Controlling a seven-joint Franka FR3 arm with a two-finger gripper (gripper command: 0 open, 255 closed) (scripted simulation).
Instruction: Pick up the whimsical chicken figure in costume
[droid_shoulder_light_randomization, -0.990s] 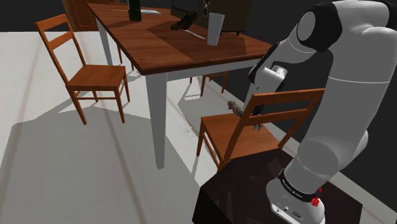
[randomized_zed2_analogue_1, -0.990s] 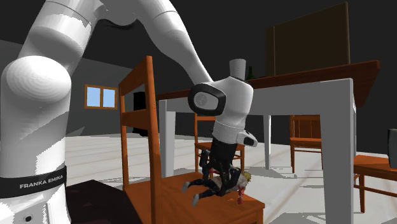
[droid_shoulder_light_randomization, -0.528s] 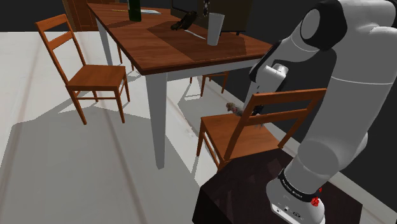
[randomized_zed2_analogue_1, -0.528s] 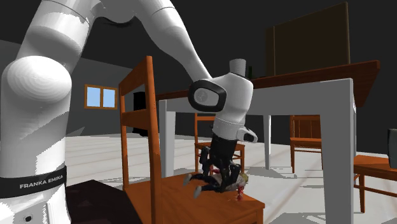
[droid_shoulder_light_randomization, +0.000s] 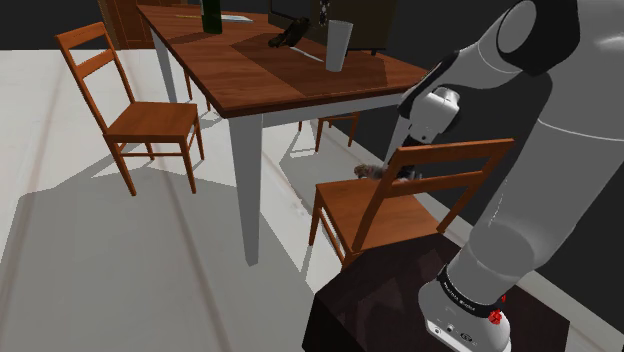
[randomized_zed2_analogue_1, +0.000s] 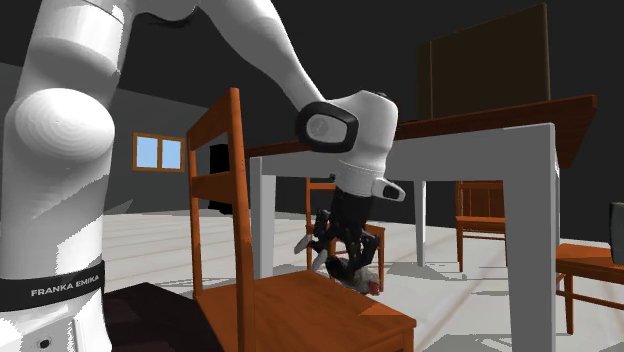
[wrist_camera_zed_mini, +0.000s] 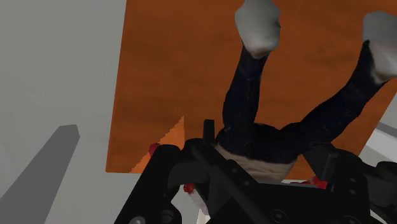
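The chicken figure (randomized_zed2_analogue_1: 347, 264), in a dark costume with grey feet and a bit of red, hangs just above the wooden chair seat (randomized_zed2_analogue_1: 320, 312). My black gripper (randomized_zed2_analogue_1: 344, 243) is shut on its body from above. In the shoulder view the figure (droid_shoulder_light_randomization: 368, 171) peeks out behind the chair's backrest, with the gripper (droid_shoulder_light_randomization: 402, 175) partly hidden by the top slat. In the wrist view the figure (wrist_camera_zed_mini: 267, 130) is clasped at its waist between the fingers, both dark legs sticking out away from the gripper (wrist_camera_zed_mini: 254, 170) over the orange-brown seat (wrist_camera_zed_mini: 165, 76).
The chair's backrest (droid_shoulder_light_randomization: 445, 170) stands between the arm and the seat. A wooden table (droid_shoulder_light_randomization: 290, 80) close by carries a grey cup (droid_shoulder_light_randomization: 338, 45), a dark bottle (droid_shoulder_light_randomization: 211, 14) and a black object. Another chair (droid_shoulder_light_randomization: 150, 120) stands on the pale floor. The dark stand (droid_shoulder_light_randomization: 390, 300) is below.
The hand has risen and tilted, lifting the figure off the chair seat; it lay on the seat before and now hangs above the seat's far edge.
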